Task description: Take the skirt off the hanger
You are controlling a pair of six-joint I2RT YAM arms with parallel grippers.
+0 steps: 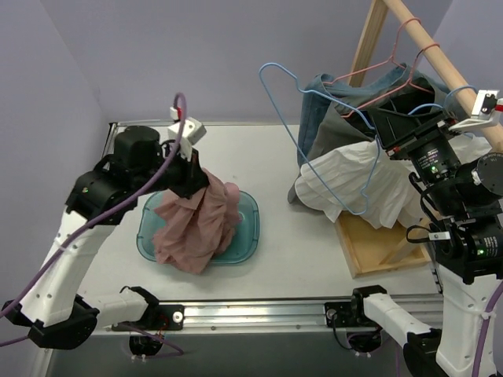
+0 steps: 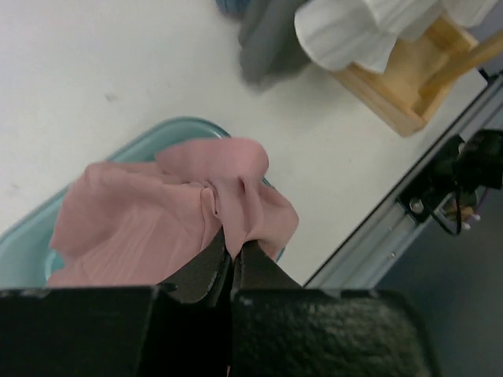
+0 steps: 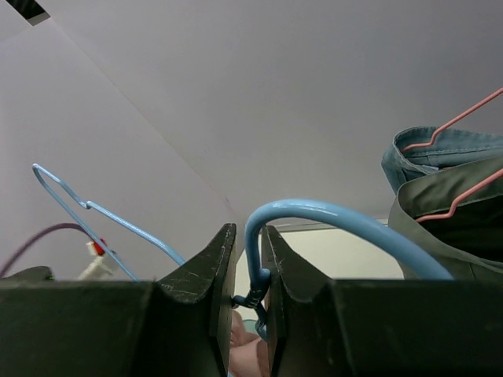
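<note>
At the near edge of the white table [image 1: 299, 259], the two arms are bolted down side by side, and each one reaches out over the top. The left claw [image 2: 233, 255] is pinched tight on a fold of the soft pink cloth skirt [image 2: 149, 228]. It holds the skirt bunched up, with the loose part hanging down into the see-through blue-green plastic tray [image 1: 250, 212]. I think it holds the skirt there so the skirt can be dropped right into the tray and not onto the table. A bit farther out on the other side, the right claw [image 3: 247, 236] is shut on the thin blue wire hanger [image 3: 330, 212], right by the twisted neck. It holds the hanger up in the air, well apart from the skirt. No pink cloth hangs on that wire, so the skirt looks free of the hanger now. Holding the hanger high and off to the side likely keeps the wire from catching the cloth. Behind the right claw is a slanted wooden rack [image 1: 424, 39] with more clothes. A white crinkly cloth [image 1: 346, 181] droops low near the rack's wooden base. Blue jeans [image 1: 330, 86] and a grey garment [image 1: 338, 129] hang farther back on a pink wire hanger [image 1: 401, 39]. The job looks nearly done; the skirt only needs to be let go.
</note>
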